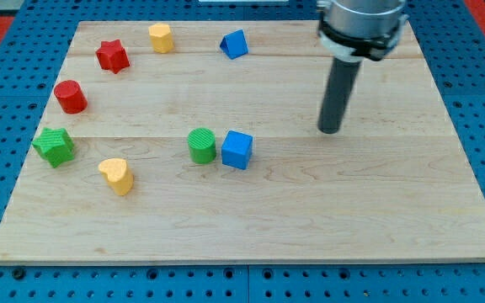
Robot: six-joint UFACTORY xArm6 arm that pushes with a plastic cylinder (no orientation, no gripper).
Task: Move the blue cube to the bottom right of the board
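The blue cube [237, 150] sits near the middle of the wooden board [377, 210], touching or almost touching a green cylinder [201, 146] on its left. My tip [330, 130] rests on the board to the right of the blue cube and slightly higher in the view, about a hundred pixels away, touching no block. The dark rod rises from it to the arm's head at the view's top.
A blue triangular block [235, 44] and a yellow block [161, 38] lie near the top edge. A red star [113, 56], a red cylinder [71, 97], a green block [55, 146] and a yellow heart [117, 176] lie at the left.
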